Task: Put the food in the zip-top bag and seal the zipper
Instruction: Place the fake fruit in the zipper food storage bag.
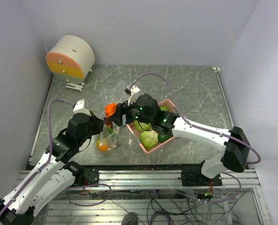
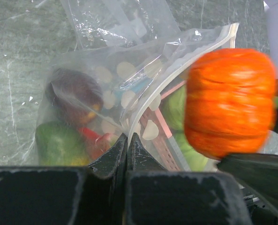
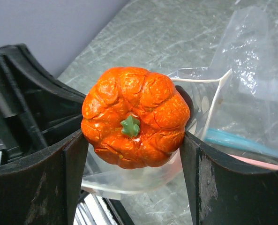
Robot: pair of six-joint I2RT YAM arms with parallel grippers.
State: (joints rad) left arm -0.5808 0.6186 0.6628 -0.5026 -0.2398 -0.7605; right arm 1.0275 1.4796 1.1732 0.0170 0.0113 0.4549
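The right gripper [image 3: 134, 140] grasps the orange pumpkin [image 3: 129, 93]; the left gripper [image 2: 127, 140] is clenched on the bag [image 2: 106, 70] at its rim (mouth gaping). Best lower it dead centre before letting go.

On the worktop [image 1: 190, 93] the zip-top bag [image 1: 111, 140] stands just left of the tray [image 1: 150, 149], with several food pieces [image 2: 73, 96] lying in its bottom and the left fingers [image 2: 108, 164] pinched on the edge of its mouth. A pumpkin piece [image 3: 135, 117] sits between the right fingers [image 3: 209, 187] above the far side of that mouth, while cabbage balls [image 1: 149, 138] lie in the tray. A drum-shaped device [image 1: 71, 57] stands at the far left corner, well apart from the rest.
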